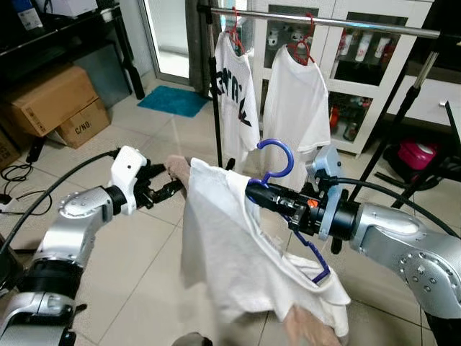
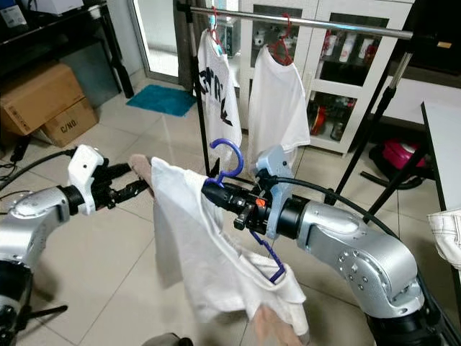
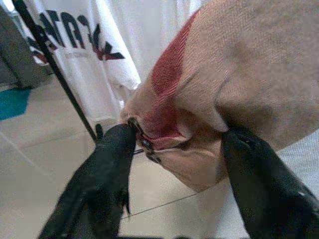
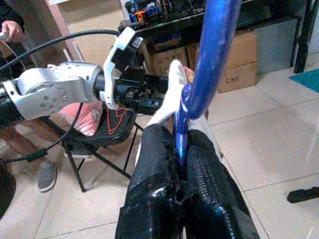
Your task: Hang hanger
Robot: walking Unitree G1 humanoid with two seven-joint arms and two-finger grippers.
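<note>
**Loaded hanger held short of the rail**

While the right hand [image 1: 263, 193] has its two black fingers pressed together on the neck of the blue plastic hanger [image 1: 277, 162], just under the hook, the hanger sits at the centre of the frame with a white T-shirt with tan sleeves [image 1: 230, 252] draped over it. The left hand [image 1: 167, 189], at centre left, has its fingers open at the cuff of one tan sleeve [image 3: 199, 124]; the wrist view shows the cloth loose between the two fingers.

At the top of the frame runs the silver clothes rail [image 1: 346, 23], where two white T-shirts on red hangers [image 1: 234, 36] already hang. The blue hook stands well below that rail and apart from it.

As I judge it, the hanger is light and stiff, so the grip at the neck is the right place: it gives control of the hook's tilt. The shirt is soft and limp and could slide off a sloping shoulder, so the hanger should stay level as it rises. Smooth plastic may twist between the fingers.
</note>
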